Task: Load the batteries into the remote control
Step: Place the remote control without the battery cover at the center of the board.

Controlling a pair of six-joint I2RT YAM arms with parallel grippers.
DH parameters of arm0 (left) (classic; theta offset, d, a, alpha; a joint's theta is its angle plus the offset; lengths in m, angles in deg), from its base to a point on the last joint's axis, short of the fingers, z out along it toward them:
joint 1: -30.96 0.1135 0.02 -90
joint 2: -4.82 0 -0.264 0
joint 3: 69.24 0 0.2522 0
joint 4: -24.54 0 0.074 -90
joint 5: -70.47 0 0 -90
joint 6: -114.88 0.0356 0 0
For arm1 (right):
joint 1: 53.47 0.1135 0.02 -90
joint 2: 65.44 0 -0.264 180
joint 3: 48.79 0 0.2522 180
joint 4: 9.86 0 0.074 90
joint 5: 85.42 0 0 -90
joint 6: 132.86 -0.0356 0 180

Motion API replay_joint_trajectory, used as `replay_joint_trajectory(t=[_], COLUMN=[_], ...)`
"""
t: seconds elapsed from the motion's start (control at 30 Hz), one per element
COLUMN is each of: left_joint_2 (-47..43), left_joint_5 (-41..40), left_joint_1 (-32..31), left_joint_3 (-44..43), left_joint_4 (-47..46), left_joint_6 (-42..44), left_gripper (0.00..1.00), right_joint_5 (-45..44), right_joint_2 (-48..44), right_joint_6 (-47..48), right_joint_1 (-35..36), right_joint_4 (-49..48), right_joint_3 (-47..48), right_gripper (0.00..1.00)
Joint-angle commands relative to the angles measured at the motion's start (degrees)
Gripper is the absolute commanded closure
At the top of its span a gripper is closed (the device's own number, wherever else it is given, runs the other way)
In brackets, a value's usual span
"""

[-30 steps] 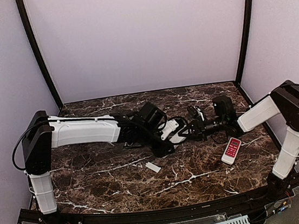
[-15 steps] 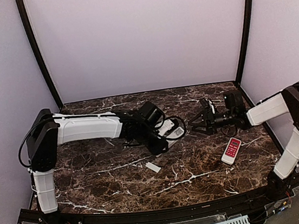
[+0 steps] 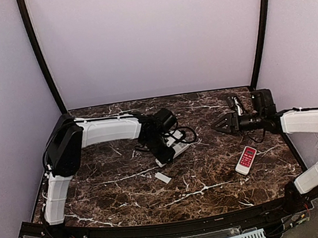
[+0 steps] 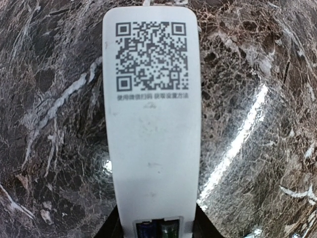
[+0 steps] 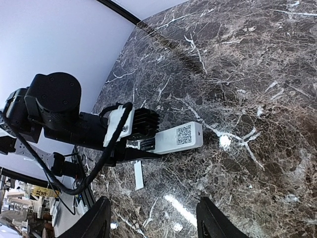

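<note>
Batteries [image 4: 145, 231], two of them, lie side by side in the open compartment at the 6 o'clock end of the remote control [image 4: 151, 124] in the left wrist view, one bluish, one greenish. That remote lies back up, with a square code printed near its 12 o'clock end. The left claw [image 3: 164, 152] is clamped on its sides beside the compartment. I cannot tell whether the remote rests on the bench [image 3: 214, 187] or hangs just above it.

From overhead, nearest the arm bases is one small white cover piece [image 3: 162, 177], at 6 o'clock of the held remote. One red-and-white remote [image 3: 246, 160] lies at 4 o'clock. Mid-bench, the left arm stretches its forearm toward 3 o'clock from a raised elbow, and its wrist dips to the white remote. Farther off, at 2 o'clock, the right arm reaches level toward 9 o'clock. The right claw [image 3: 220, 124] is spread wide, holds nothing, and is well apart from the remote.
</note>
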Motion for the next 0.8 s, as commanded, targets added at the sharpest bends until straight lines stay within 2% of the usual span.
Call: replay_joint_trajectory(t=[0.0,0.43,0.6,0.77], left_joint_2=[1.05,3.61,3.58,2.46], left_joint_5=[-1.76,-1.26,0.53,0.46], left_joint_1=[0.16,0.34,0.46,0.95], left_joint_3=[-3.09,-6.37,-7.11,-9.47], left_joint_4=[5.45,8.27,8.82,10.45], left_joint_6=[0.93,1.33,1.57,0.77], left_gripper=[0.82,0.53,0.49,0.41], right_joint_5=[-2.72,-2.42,-2.24,-0.91], right_joint_2=[-4.16,-9.01,-10.22,-10.81], right_joint_6=[5.58,7.92,9.23,10.72], right_joint_1=[-0.23,-0.28,-0.32,0.28], right_joint_4=[4.0,8.81,11.58,13.0], right_joint_3=[-0.74,-0.35,0.73,1.5], right_gripper=[0.42,0.43,0.42,0.43])
